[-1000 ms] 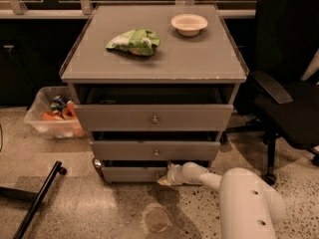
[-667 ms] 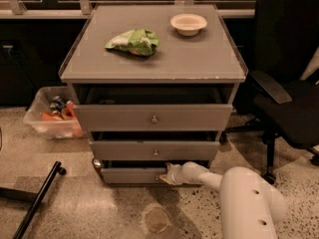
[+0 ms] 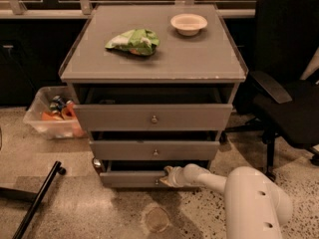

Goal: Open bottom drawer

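Note:
A grey cabinet [image 3: 154, 59] holds three grey drawers. The bottom drawer [image 3: 129, 177] is the lowest and slimmest front, and it stands pulled out a little. My gripper [image 3: 167, 176] is at the middle of that front, where its knob shows just left of it. The white arm [image 3: 249, 198] reaches in from the lower right. The middle drawer [image 3: 154, 150] and the top drawer [image 3: 152, 116] each show a small round knob, and both stand slightly out.
A green bag [image 3: 133, 41] and a white bowl [image 3: 188, 23] lie on the cabinet top. A clear bin [image 3: 52, 118] stands on the floor at left. A black office chair [image 3: 284, 98] stands at right. A black bar [image 3: 37, 203] lies at lower left.
The arm has shifted slightly in the picture. The gripper stays at the bottom drawer's front, and the drawer sits further out than before.

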You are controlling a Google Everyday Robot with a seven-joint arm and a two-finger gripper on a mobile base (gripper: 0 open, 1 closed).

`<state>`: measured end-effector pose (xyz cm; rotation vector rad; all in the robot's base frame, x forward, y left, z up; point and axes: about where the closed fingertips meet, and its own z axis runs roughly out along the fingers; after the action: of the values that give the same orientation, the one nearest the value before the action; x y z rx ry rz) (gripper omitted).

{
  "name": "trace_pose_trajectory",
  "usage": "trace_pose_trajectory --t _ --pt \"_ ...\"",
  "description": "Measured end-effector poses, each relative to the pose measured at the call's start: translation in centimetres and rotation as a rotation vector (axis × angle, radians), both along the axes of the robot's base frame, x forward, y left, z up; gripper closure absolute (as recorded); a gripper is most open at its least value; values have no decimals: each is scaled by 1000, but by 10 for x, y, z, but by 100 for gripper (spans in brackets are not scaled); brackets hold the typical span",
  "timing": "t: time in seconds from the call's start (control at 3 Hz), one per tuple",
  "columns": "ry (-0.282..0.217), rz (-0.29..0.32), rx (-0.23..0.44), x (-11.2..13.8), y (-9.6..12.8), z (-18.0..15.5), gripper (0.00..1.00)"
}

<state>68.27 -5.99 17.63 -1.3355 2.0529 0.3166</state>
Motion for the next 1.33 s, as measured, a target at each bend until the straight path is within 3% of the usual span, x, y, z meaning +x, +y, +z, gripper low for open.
trace_pose_trajectory --t 0.33,0.67,1.0,1.33 --pt "0 0 0 -1 0 2 100" --pt "23 10 -10 -19 -4 1 100" --pt "23 11 -10 -20 -4 3 81" --pt "98 64 -39 -51 -2 -6 58"
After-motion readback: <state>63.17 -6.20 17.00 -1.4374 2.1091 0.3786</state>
